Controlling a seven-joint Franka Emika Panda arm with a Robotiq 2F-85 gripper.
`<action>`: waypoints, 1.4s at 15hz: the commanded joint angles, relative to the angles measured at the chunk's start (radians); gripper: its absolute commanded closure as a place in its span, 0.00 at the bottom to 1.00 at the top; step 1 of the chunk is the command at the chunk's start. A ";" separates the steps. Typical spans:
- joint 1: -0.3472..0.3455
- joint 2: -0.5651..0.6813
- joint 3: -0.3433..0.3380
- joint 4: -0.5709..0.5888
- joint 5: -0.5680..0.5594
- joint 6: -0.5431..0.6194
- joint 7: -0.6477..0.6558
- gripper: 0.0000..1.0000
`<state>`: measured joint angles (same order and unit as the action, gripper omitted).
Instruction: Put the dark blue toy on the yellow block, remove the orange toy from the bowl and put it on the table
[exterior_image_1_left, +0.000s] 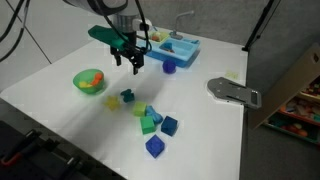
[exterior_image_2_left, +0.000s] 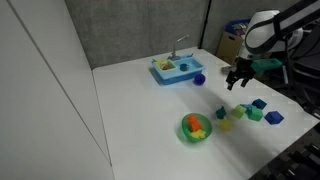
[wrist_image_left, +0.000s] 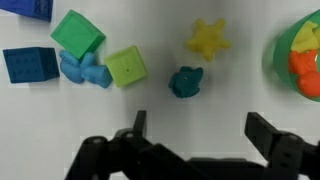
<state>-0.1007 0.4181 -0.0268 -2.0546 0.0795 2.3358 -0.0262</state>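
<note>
The dark blue toy (wrist_image_left: 185, 81) lies on the white table (wrist_image_left: 230, 100), just ahead of my open, empty gripper (wrist_image_left: 200, 130). The yellow star-shaped toy (wrist_image_left: 207, 39) lies a little beyond it, apart from it. The green bowl (wrist_image_left: 278, 50) is at the right edge of the wrist view with the orange toy (wrist_image_left: 305, 68) inside. In both exterior views the gripper (exterior_image_1_left: 127, 62) (exterior_image_2_left: 238, 85) hovers above the table, over the dark blue toy (exterior_image_1_left: 127, 96) (exterior_image_2_left: 222, 112). The bowl (exterior_image_1_left: 78, 78) (exterior_image_2_left: 186, 133) holds the orange toy (exterior_image_1_left: 92, 80) (exterior_image_2_left: 197, 126).
Green blocks (wrist_image_left: 77, 34) (wrist_image_left: 126, 67), bright blue cubes (wrist_image_left: 30, 64) and a light blue toy (wrist_image_left: 85, 70) lie left of the dark blue toy. A light-blue tray (exterior_image_1_left: 172, 45) and a purple cup-like piece (exterior_image_1_left: 169, 67) stand at the back. A grey device (exterior_image_1_left: 232, 91) lies near the table edge.
</note>
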 joint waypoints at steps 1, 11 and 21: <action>0.002 0.000 -0.005 0.002 0.004 -0.003 -0.004 0.00; 0.037 0.036 0.001 -0.044 -0.037 0.090 -0.020 0.00; 0.050 0.126 0.007 -0.120 -0.114 0.309 -0.095 0.00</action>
<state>-0.0503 0.5214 -0.0186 -2.1679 -0.0028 2.5818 -0.0934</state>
